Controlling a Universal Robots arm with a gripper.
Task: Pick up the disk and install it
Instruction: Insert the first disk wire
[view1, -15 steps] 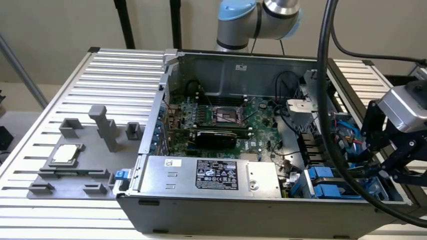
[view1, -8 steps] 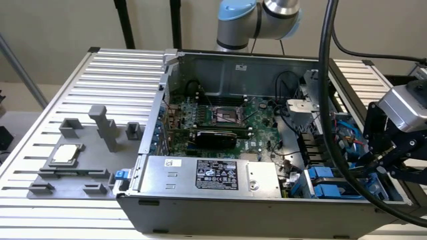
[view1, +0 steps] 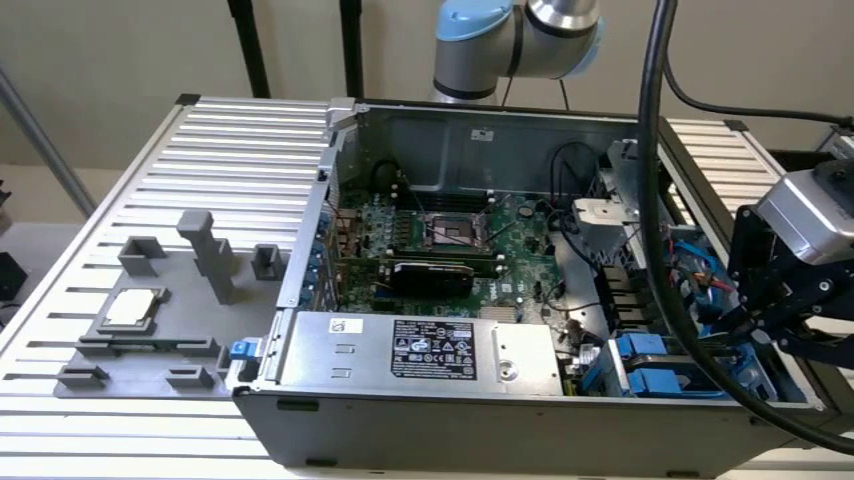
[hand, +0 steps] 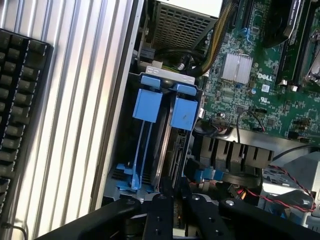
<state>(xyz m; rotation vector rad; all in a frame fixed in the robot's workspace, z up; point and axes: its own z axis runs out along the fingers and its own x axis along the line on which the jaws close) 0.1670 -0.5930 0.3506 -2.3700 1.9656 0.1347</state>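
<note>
Pincer (hand: 176, 194) by two blue carriers (hand: 147, 104)

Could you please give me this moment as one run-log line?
gripper at drive bay | disk on edge in bay slot, beside second blue carrier | case open

The work surface is a ribbed aluminium table (view1: 240, 140); an open computer chassis (view1: 467, 430) stands on it toward the exterior view's right. A grey fixture plate (view1: 140, 370) carrying upright blocks lies flat just beside the chassis, on the exterior view's left; a black keyboard (hand: 20, 100) rests on the ribs, with bare ribs between it and the chassis wall.
</note>
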